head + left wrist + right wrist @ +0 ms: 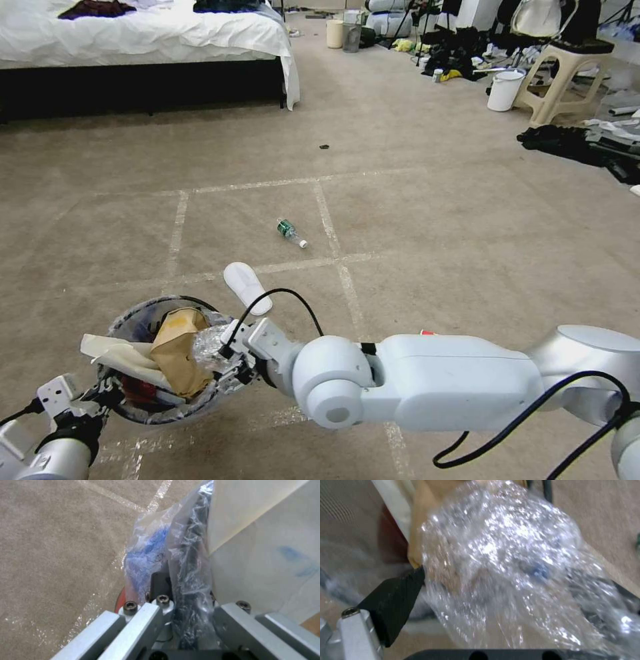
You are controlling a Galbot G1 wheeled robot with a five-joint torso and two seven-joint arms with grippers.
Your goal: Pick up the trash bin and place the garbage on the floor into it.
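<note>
We hold the trash bin (143,407) off the carpet (433,220) low on our left, its clear liner bag (186,562) bunched over the black rim (146,555). Our left pincer (100,397) is clamped on that rim at the near edge, one finger (160,585) outside and the other inside the bag. A tan paper bag (179,350) and a crumpled off-white sheet (123,357) stick up out of the bin. Our right pincer (223,363) reaches across to the bin's far-right edge, with crumpled clear plastic between its open black pads (396,600), right over the opening. Just beyond the right pincer a white slipper sole (247,287) lies on the carpet, and farther ahead a green-labelled plastic bottle (291,233) lies on its side. Far off to the right stands a white bucket (505,89) beside a stool (563,73); a bed (140,33) is far off to the left.
</note>
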